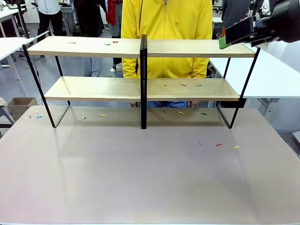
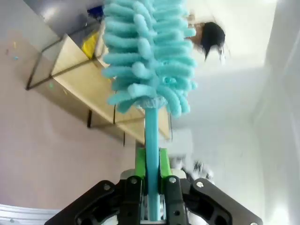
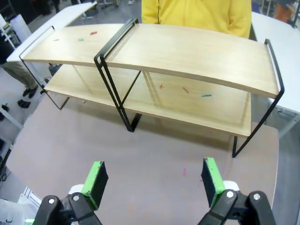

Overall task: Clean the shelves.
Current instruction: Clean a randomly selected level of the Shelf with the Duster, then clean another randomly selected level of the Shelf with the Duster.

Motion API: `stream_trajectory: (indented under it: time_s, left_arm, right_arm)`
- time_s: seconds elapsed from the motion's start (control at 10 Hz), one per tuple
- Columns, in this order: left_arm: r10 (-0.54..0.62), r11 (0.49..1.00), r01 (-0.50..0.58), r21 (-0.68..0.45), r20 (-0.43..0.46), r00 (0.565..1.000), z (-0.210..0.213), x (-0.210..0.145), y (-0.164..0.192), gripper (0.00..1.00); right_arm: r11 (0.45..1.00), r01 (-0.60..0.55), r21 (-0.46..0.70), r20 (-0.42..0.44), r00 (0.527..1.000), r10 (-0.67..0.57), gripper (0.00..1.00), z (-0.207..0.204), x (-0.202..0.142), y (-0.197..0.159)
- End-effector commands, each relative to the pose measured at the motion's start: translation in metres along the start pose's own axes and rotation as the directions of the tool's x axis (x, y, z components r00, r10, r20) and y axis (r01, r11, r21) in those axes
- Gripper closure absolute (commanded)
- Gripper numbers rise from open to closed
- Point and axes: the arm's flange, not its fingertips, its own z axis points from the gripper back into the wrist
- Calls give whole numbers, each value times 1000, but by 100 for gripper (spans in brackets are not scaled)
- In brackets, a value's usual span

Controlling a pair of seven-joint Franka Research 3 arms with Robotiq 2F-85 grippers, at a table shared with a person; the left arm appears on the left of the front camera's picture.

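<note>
The shelves (image 1: 89, 47) stand across the far half of the table, two light-wood tiers in a black frame with a centre upright. Small coloured scraps (image 1: 183, 85) lie on both tiers and on the tabletop. My left gripper (image 2: 151, 164) is shut on the handle of a fluffy turquoise duster (image 2: 147, 56), which points up past the shelves (image 2: 84, 79). My right gripper (image 3: 153, 183) is open with nothing between its green pads, hovering high over the table in front of the shelves (image 3: 187, 51). In the front view the right gripper (image 1: 234, 35) sits by the top board's right end.
A person in a yellow hoodie (image 1: 166, 28) stands just behind the shelves. White tables (image 1: 276, 75) flank both sides, and a cardboard box (image 1: 18, 105) sits on the floor at the left. More scraps (image 1: 218, 145) dot the pinkish tabletop (image 1: 140, 183).
</note>
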Motion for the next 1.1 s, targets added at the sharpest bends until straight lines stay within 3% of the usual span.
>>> stream_trajectory:
  time_s: [0.0, 0.1, 1.0]
  left_arm:
    - [97, 995, -95, -37, 86, 992, -9, 3, 19, 87]
    - [0, 1000, 0, 0, 0, 1000, 0, 0, 0, 87]
    - [10, 1000, -10, 19, 0, 1000, -3, -2, 2, 87]
  right_arm:
    - [1000, 2, 2, 0, 1000, -2, 0, 0, 0, 0]
    - [1000, 2, 2, 0, 1000, -2, 0, 0, 0, 0]
    - [1000, 2, 2, 0, 1000, -2, 0, 0, 0, 0]
